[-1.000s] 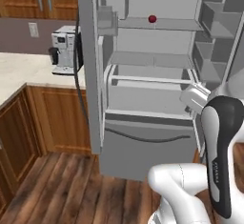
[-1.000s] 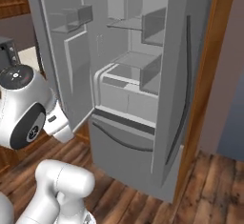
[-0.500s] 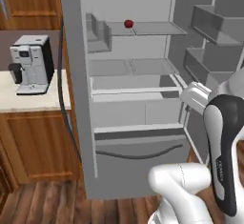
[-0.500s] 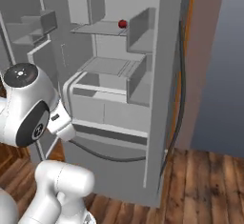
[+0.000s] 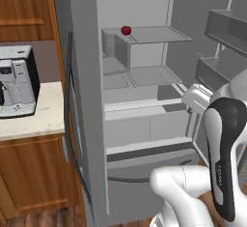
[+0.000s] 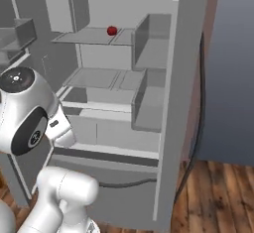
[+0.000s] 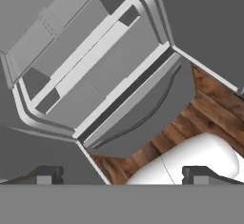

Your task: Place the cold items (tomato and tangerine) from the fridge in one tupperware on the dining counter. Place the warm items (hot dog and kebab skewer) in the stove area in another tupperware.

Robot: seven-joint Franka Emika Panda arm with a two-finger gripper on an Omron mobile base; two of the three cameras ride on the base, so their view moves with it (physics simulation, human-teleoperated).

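The grey fridge [image 5: 87, 105] [image 6: 184, 78] stands open in front of me. A dark red tomato [image 5: 126, 30] [image 6: 112, 30] rests on its upper shelf, near the back left. My gripper [image 7: 124, 178] is open with nothing between its fingertips [image 7: 47, 175]. It hangs low before the fridge, well below the tomato, and looks down at the lower drawer [image 7: 143, 113]. The tangerine, hot dog, kebab skewer, both tupperware, the dining counter and the stove area are out of view.
A coffee machine [image 5: 17, 81] sits on a pale counter [image 5: 46, 120] over wooden cabinets, left of the fridge. The open door with bins [image 5: 226, 28] stands at the right. Wooden floor [image 6: 218, 192] and a blue-grey wall [image 6: 233, 53] lie to the fridge's right.
The whole picture has shifted: the base has driven closer to the fridge, which now looks larger. The tomato stays on its shelf. The gripper stays open.
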